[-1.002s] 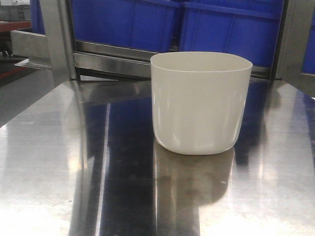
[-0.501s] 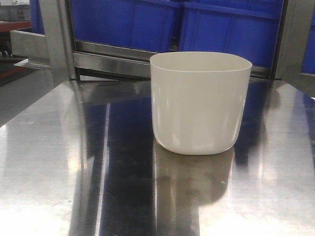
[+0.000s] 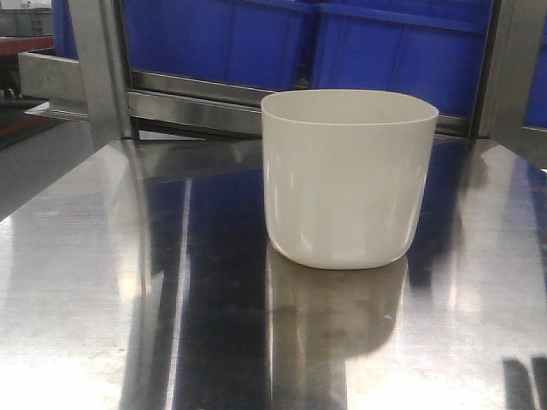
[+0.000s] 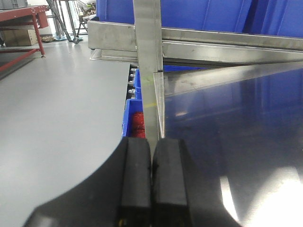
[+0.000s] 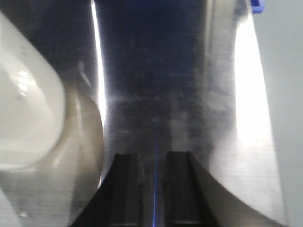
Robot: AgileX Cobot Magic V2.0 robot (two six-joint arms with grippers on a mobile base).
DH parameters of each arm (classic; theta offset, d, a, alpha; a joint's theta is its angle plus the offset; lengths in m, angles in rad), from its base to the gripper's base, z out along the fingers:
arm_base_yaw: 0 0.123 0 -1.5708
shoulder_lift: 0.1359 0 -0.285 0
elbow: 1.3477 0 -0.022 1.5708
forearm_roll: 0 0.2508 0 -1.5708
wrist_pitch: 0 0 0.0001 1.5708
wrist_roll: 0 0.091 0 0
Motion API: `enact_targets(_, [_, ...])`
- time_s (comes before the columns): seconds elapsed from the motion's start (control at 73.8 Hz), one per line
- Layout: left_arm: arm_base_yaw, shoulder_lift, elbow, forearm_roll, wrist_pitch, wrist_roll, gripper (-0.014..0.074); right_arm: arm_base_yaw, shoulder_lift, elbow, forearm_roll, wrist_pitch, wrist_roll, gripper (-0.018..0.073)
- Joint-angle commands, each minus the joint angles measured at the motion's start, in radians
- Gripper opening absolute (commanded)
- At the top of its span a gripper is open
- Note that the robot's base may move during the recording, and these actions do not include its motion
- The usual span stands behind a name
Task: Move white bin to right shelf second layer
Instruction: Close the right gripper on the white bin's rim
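Observation:
The white bin [image 3: 346, 184] stands upright and empty on the mirror-like steel tabletop [image 3: 128, 282], a little right of centre. In the right wrist view its rounded wall [image 5: 26, 109] fills the left side. My right gripper [image 5: 154, 161] hangs open over the bare tabletop to the bin's right, with a narrow gap and nothing between its fingers. My left gripper [image 4: 151, 165] is shut with its pads pressed together and nothing in them, over the table's left edge. The right shelf second layer is out of view.
Blue crates [image 3: 222, 38] sit on a steel rack behind the table, between upright posts [image 3: 98, 68]. A post [image 4: 147, 47] rises just ahead of my left gripper, with grey floor [image 4: 57, 94] to its left. Dark stripes [image 3: 526, 384] show at the table's bottom right corner.
Dark stripes have come into the front view's bottom right corner. The white bin has stayed where it was.

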Motion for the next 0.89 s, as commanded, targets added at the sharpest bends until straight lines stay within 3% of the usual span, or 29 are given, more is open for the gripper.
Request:
enact_targets(0.0, [-0.003, -0.014, 0.037, 0.0, -0.086, -0.005, 0.0085, 0.052, 0.059, -0.117, -0.051, 0.017, 0.072, 0.0251])
enact_targets(0.217, [-0.003, -0.014, 0.037, 0.0, -0.086, -0.005, 0.0085, 0.131, 0.258, -0.4, -0.047, 0.253, 0.077, 0.0251])
enact_targets(0.46, [-0.003, -0.014, 0.037, 0.0, -0.086, -0.005, 0.0085, 0.144, 0.422, -0.699, 0.002, 0.405, 0.075, 0.0251])
enact_targets(0.677, [-0.003, -0.014, 0.037, 0.0, -0.086, -0.005, 0.0085, 0.163, 0.492, -0.746, 0.06, 0.408, -0.015, 0.0251])
enact_targets(0.88, [-0.003, -0.014, 0.037, 0.0, -0.086, -0.005, 0.0085, 0.163, 0.55, -0.746, 0.076, 0.403, -0.027, 0.0251])
